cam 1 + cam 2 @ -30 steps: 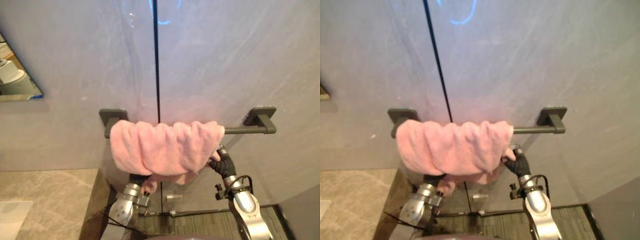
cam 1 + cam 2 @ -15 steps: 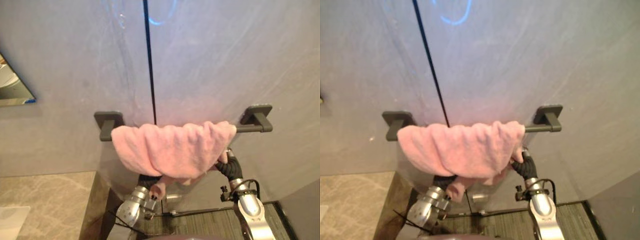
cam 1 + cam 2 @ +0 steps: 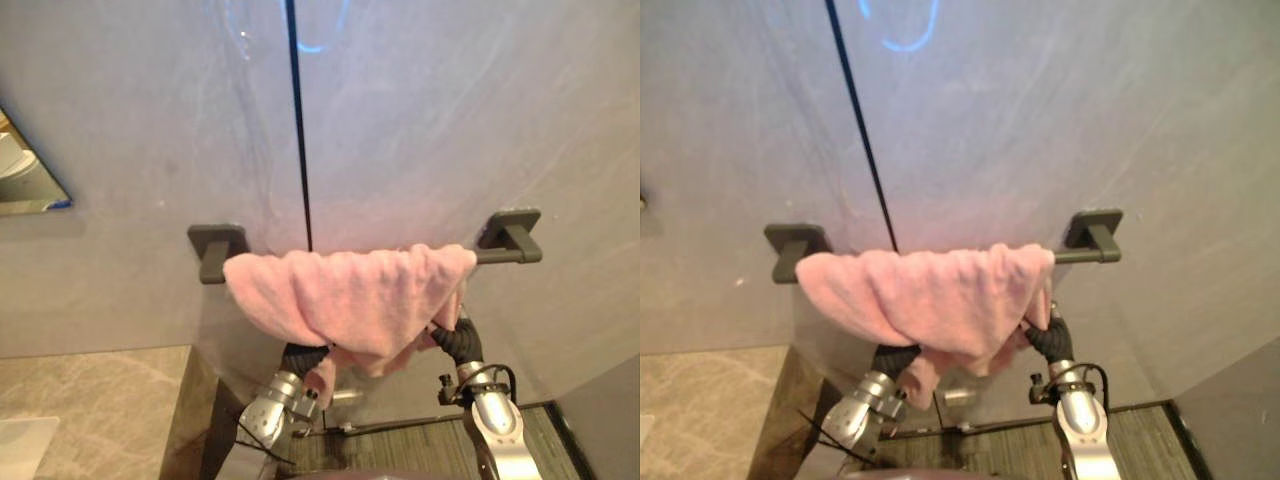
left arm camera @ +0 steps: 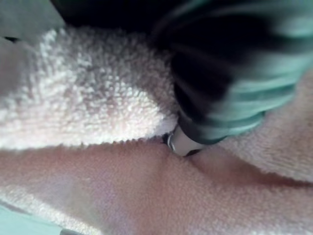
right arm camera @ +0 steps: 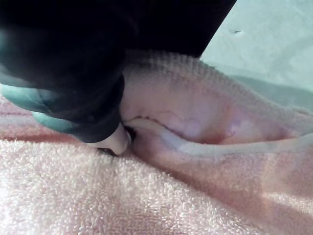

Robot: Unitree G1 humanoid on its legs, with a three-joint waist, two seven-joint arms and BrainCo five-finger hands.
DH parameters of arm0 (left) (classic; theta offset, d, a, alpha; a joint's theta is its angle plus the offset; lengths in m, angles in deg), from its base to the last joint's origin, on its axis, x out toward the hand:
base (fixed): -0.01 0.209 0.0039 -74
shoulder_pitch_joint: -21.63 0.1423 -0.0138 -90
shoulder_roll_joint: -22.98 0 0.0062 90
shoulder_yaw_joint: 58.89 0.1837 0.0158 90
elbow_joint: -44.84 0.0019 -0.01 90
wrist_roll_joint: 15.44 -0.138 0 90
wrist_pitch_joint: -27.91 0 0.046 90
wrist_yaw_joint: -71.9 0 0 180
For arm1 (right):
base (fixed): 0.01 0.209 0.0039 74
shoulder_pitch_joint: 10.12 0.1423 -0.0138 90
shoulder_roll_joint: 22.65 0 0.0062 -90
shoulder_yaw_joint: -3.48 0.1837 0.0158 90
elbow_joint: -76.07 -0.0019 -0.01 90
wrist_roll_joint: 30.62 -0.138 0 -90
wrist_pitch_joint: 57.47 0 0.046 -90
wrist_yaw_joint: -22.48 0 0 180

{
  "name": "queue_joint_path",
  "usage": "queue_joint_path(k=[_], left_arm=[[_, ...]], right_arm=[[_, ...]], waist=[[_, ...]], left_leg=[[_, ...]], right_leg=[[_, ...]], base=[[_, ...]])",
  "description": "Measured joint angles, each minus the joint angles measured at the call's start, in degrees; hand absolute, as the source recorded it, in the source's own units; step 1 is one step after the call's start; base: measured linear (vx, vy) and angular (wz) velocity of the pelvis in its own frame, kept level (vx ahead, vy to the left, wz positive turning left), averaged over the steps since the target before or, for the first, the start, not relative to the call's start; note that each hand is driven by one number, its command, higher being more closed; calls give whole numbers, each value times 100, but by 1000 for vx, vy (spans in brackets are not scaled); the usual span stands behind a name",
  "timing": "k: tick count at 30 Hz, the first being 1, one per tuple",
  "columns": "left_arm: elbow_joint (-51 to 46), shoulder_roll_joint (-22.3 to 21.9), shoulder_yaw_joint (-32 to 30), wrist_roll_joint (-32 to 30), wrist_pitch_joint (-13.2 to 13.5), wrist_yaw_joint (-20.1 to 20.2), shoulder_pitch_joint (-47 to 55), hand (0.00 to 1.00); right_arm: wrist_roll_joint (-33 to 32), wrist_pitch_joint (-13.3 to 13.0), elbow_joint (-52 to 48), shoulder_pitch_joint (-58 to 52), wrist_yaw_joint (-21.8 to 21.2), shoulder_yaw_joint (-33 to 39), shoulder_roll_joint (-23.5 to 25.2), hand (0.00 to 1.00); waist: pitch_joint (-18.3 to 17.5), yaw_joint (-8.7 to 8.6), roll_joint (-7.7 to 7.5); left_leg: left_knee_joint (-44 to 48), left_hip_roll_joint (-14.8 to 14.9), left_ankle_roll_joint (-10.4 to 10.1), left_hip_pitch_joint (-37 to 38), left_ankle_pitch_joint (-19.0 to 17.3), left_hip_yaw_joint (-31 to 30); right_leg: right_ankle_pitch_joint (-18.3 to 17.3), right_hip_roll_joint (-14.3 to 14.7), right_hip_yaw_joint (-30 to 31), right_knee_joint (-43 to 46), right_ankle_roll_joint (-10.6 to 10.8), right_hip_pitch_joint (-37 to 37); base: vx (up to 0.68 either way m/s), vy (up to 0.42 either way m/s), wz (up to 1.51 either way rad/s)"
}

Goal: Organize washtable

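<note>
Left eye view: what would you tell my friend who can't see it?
A pink towel hangs bunched over a dark bar on a grey wall. The robot's left hand and right hand reach up into it from below.

One pink towel (image 3: 350,295) hangs over one dark rail (image 3: 488,256). Two brackets (image 3: 215,246) hold that rail to the wall, one at each end. One mirror (image 3: 25,180) shows at the side, and one stone bench (image 3: 100,400) lies below.
</note>
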Motion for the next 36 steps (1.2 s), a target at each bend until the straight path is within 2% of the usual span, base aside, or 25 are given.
queue_joint_path(k=[11, 25, 26, 29, 30, 34, 36], left_arm=[[277, -100, 70, 75, -2, -7, -42, 100], [616, -82, 77, 124, -4, -24, -159, 100], [616, -82, 78, 124, -4, -25, -160, 0], [616, -2, 78, 124, -4, -41, -167, 0], [616, 17, 79, 124, -4, -45, -172, 0], [618, 80, 80, 124, -4, -91, -183, 0], [617, 72, 100, 125, -4, -120, -173, 0]], right_arm=[[220, -123, 378, 129, 202, 89, 192, 100], [339, -163, 739, 179, 221, 94, 223, 100], [339, -163, 747, 183, 221, 94, 223, 100], [348, -177, 925, 245, 221, 94, 224, 100], [368, -177, 970, 264, 221, 94, 225, 0], [377, -160, 1273, 282, 234, 149, 233, 0], [376, -71, 1402, 264, 287, 189, 221, 0]], waist=[[1, -1, -31], [5, -27, -78], [6, -27, -79], [6, -42, -79], [6, -47, -79], [-2, -40, -92], [0, -30, -80]], left_leg=[[0, -12, 18, -1, 9, -3], [-13, -14, -7, 18, -3, -4], [-13, -14, -7, 18, -3, -4], [-12, -10, -8, 19, -2, -3], [-12, -9, -9, 19, -2, -2], [-15, -4, -10, 6, -3, 2], [-41, -4, -11, -2, -3, 5]], right_leg=[[-37, -12, 6, 55, 2, -19], [-58, -21, 2, 144, -27, -42], [-57, -20, 1, 144, -28, -42], [-52, -7, 1, 135, -34, -42], [-52, 3, 2, 130, -34, -43], [-53, -9, 9, 84, -31, -42], [-57, -9, 13, 93, -28, -65]], base=[[-10, -1, 0], [0, 0, 0], [0, 0, 0], [0, 0, 0], [0, 0, 0], [0, 0, 0], [0, 0, 0]])
